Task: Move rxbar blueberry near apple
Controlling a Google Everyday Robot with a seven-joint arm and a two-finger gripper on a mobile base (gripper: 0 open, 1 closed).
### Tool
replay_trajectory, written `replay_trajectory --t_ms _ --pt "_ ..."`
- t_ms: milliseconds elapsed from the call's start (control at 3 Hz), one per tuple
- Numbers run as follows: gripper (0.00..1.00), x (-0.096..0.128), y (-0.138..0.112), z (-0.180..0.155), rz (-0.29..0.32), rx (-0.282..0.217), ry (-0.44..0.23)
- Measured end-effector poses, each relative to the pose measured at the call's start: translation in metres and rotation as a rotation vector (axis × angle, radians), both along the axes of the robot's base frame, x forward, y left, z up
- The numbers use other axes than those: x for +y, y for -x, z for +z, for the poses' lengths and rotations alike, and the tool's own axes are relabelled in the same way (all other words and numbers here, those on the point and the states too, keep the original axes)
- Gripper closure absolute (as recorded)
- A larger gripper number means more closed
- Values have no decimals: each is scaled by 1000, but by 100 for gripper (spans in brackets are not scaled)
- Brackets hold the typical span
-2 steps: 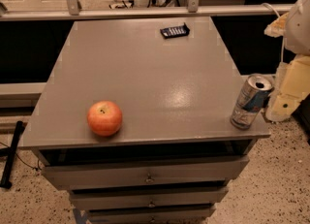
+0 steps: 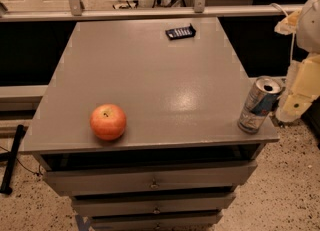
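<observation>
**Reach not yet begun: bar at far edge, apple at near edge**

Nearest the camera: grey drawer fronts (image 2: 152, 177) under the grey cabinet top (image 2: 150, 75).

The apple (image 2: 108, 121) sat on the front left of the top, close to the near edge, stem dimple up. Red-orange with yellowish patches. Nothing was touching it.

At the near right corner stood a silver-blue drink can (image 2: 258, 105), opened and upright, right at the edge of the top. It is not part of the task.

The gripper (image 2: 292, 107) hung off the right side of the cabinet, just beside the can and about level with it. Only its cream-coloured housing showed, so I could not tell how far open it was. It held nothing that I could see, and certainly not the bar.

The rxbar blueberry (image 2: 180, 32) lay flat at the far edge of the top, right of centre, dark wrapper with pale lettering up. It was well apart from the apple, with most of the surface between them. Behind it ran a metal rail (image 2: 150, 12).

Judgement: the task stood at its first step, the approach to the bar. The next move calls for the gripper to lift clear of the can, travel to the far edge and come down over the flat wrapper. The bar's low profile leaves little to grip. The can so near the arm is a knock-over risk.
</observation>
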State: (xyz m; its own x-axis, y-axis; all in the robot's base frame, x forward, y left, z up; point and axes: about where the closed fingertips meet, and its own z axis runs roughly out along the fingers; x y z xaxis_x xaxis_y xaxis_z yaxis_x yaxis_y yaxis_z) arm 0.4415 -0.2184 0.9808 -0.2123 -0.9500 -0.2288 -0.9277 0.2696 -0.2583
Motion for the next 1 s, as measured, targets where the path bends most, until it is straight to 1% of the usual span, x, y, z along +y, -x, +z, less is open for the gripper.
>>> replay_trajectory --t_ms 333,667,1000 --pt "0 16 -32 1 7 -39 -79" --pt "0 51 -89 -7 14 -76 -163" --pt "0 78 -147 -12 -16 -111 -240"
